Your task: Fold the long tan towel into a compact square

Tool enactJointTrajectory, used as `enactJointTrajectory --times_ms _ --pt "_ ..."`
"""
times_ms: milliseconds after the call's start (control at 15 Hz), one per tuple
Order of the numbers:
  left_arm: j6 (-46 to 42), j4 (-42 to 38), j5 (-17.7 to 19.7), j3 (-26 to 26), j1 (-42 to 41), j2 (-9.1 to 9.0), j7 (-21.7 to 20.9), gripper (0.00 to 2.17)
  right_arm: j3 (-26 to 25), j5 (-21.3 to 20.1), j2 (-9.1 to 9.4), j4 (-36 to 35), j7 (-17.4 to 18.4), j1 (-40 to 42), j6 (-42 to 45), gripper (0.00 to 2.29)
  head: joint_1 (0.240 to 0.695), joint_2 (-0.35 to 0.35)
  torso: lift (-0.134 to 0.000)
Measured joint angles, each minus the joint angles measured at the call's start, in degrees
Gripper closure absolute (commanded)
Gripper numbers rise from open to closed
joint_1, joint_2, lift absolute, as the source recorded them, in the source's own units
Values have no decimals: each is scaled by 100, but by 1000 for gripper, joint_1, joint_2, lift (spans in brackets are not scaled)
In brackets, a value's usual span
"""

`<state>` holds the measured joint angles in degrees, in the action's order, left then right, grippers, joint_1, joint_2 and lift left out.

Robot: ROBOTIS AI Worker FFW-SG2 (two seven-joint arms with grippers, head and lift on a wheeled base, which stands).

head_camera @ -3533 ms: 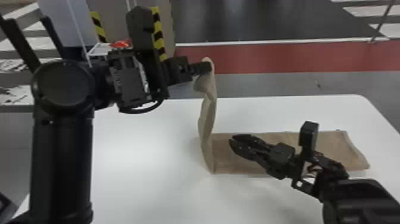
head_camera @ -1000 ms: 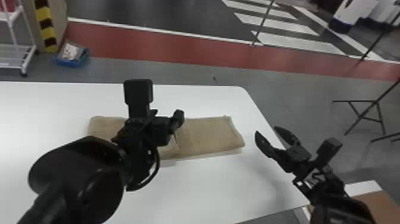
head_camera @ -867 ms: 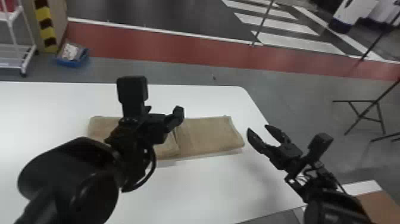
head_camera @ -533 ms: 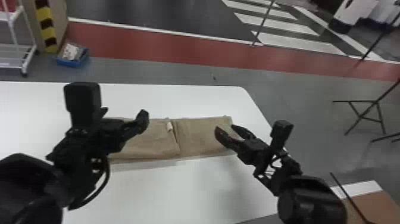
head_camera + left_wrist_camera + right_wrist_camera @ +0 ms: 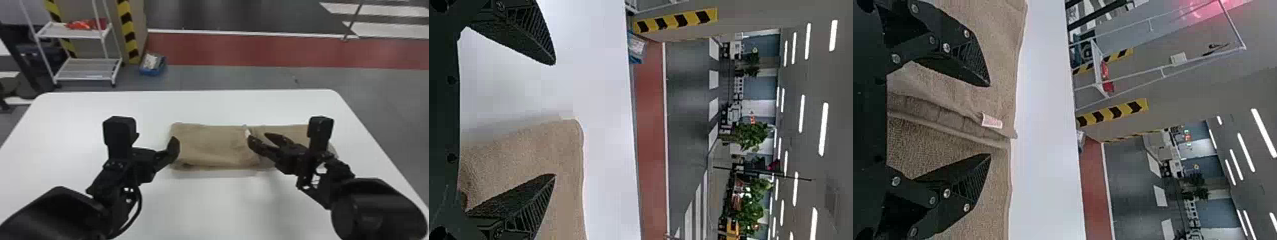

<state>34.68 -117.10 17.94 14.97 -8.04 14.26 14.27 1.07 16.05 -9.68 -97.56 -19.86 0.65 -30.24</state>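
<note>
Towel (image 5: 210,145) lies flat mid-frame in head view, left part doubled over, folded edge and tag (image 5: 991,121) near its middle. Looks like mid-fold, not square yet. Left gripper (image 5: 554,119) spread at towel's left end, right gripper (image 5: 989,120) spread over the seam; neither pinching. Next: probably grip the doubled part, fold it rightward. Right arm (image 5: 376,207) hides the towel's right end in head view; can't tell if under-layers line up.

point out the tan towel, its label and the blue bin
Tan towel (image 5: 217,143): head view, on its folded-over layer.
Label (image 5: 992,121): right wrist view, middle of its face.
Blue bin (image 5: 150,71): head view, on its near wall.
</note>
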Motion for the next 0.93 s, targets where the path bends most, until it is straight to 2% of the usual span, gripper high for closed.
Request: enactJointTrajectory --times_ms 200,467,600,933 --pt "-39 -17 -1 -53 -117 6 -79 90 91 -176 69 1 133 -54 -127 475 695 -23 -125" --pt "-44 -31 -1 -25 -150 3 -75 90 133 -308 90 84 140 -131 -339 478 695 -23 -125" --pt "-44 -85 -12 -13 -200 -2 -68 90 189 -426 108 257 140 -231 -411 589 695 -25 -125" --pt "-44 -169 -18 -94 -354 5 -56 90 242 -457 161 495 140 -359 -375 599 695 -14 -125"
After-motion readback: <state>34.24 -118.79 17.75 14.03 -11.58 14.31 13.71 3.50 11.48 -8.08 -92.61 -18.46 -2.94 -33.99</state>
